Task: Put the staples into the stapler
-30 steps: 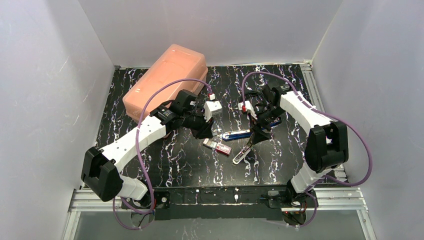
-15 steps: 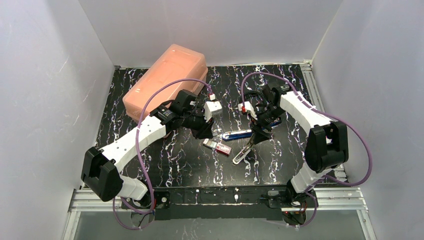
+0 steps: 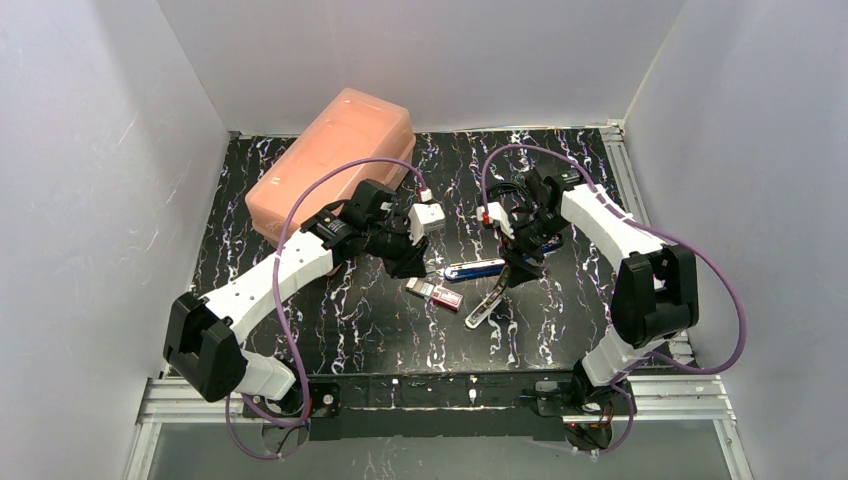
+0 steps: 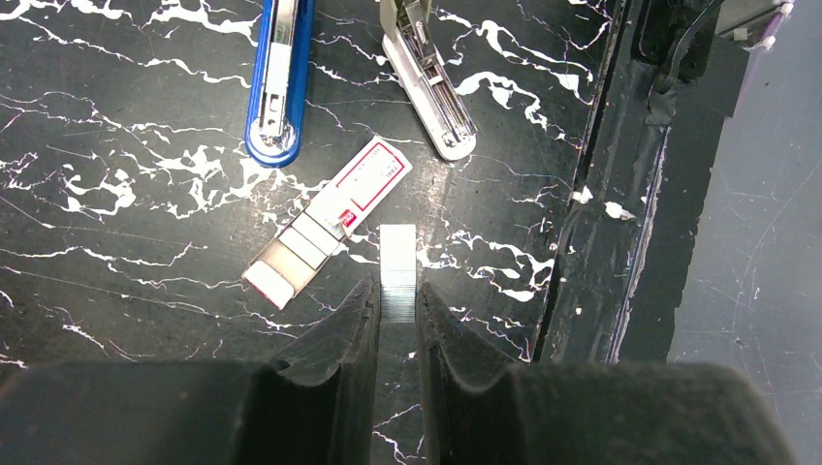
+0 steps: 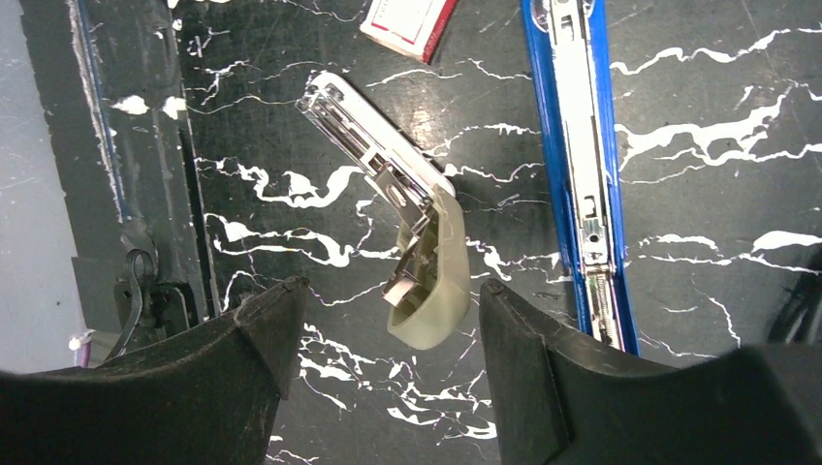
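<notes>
The staples box (image 4: 330,221), pink-red with a pale label, lies on the black marbled table with its grey tray slid out; it also shows in the top view (image 3: 434,291). My left gripper (image 4: 395,291) hovers just behind it, shut on a silver strip of staples (image 4: 397,257) that sticks out past the fingertips. Two staplers lie opened out: a blue one (image 5: 577,165) and a white-beige one with a metal channel (image 5: 388,165). My right gripper (image 5: 390,286) stands open above the white-beige one's handle, with nothing between its fingers.
A large salmon-pink plastic case (image 3: 335,160) stands at the back left of the table. The table's black front rail (image 4: 620,194) runs in front of the box and the staplers. White walls close in the back and both sides.
</notes>
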`<state>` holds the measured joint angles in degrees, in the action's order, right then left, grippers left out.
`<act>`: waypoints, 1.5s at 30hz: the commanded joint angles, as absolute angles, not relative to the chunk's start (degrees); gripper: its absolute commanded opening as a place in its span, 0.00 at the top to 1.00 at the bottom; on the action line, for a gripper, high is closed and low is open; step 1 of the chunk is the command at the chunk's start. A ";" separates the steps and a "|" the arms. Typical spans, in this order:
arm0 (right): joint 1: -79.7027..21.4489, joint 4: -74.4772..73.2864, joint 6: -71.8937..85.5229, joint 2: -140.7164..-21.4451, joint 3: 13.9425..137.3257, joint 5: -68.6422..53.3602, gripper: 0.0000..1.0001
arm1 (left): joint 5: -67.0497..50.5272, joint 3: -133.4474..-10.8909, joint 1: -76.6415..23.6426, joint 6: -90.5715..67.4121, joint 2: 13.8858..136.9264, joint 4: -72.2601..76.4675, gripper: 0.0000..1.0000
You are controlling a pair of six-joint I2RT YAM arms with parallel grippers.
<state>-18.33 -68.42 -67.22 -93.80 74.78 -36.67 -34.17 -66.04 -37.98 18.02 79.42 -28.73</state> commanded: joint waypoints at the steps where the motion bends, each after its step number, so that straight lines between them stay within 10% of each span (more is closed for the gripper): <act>1: -18.20 -65.94 -65.13 -91.62 73.96 -34.72 0.27 | -36.16 -66.00 -37.76 19.06 79.48 -29.02 0.93; 45: -20.34 -55.93 -35.25 -87.21 66.84 -27.72 0.59 | -35.98 -65.96 -37.72 20.20 78.22 -29.80 0.94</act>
<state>-19.92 -56.45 -40.12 -89.86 67.11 -28.34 -34.54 -66.02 -37.98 19.49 79.42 -28.75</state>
